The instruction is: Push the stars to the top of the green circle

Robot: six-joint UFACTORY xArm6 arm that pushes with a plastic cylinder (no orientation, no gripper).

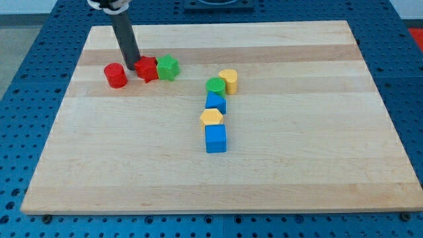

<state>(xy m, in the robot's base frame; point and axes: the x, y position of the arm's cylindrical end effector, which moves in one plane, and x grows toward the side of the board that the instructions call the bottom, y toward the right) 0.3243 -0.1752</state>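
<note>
Now my tip (134, 67) touches the red star's (147, 69) left, ready to shove both stars toward the green circle (215, 85). No pincer shows.

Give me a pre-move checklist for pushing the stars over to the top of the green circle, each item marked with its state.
1. My tip in view: ok.
2. Tip at the red star, on its left side toward the view: ok.
3. Red star and green star side by side, so one push can move both: ok.
4. Red cylinder out of the push path, left of the tip: ok.
5. Spot above the green circle free: not ok, the yellow block sits at its upper right.
6. Stars already at goal: not ok, both lie well left.
</note>
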